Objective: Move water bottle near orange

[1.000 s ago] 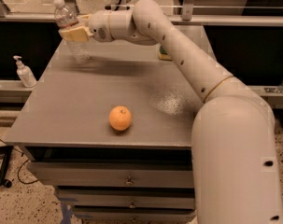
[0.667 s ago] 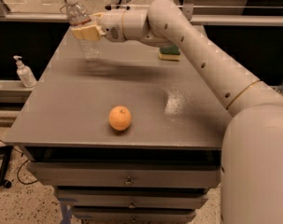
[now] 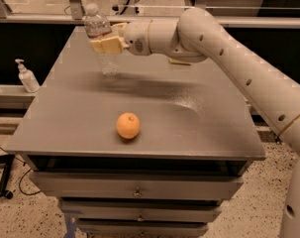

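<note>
The water bottle (image 3: pixel 101 38) is a clear ribbed bottle with a white cap, held upright above the back left part of the grey table (image 3: pixel 65 118). My gripper (image 3: pixel 108 42) is shut on the bottle's middle, with the arm reaching in from the right. The orange (image 3: pixel 128 125) is a small round fruit with a dark stem dot, resting near the table's front edge, well in front of the bottle and a little to its right.
A small white pump bottle (image 3: pixel 26 77) stands on a ledge left of the table. A yellowish sponge (image 3: pixel 180 62) peeks out behind my arm at the back. Drawers (image 3: pixel 134 190) sit below the tabletop.
My gripper has carried the water bottle to the right and forward, toward the orange's side of the table. The orange has not moved.
</note>
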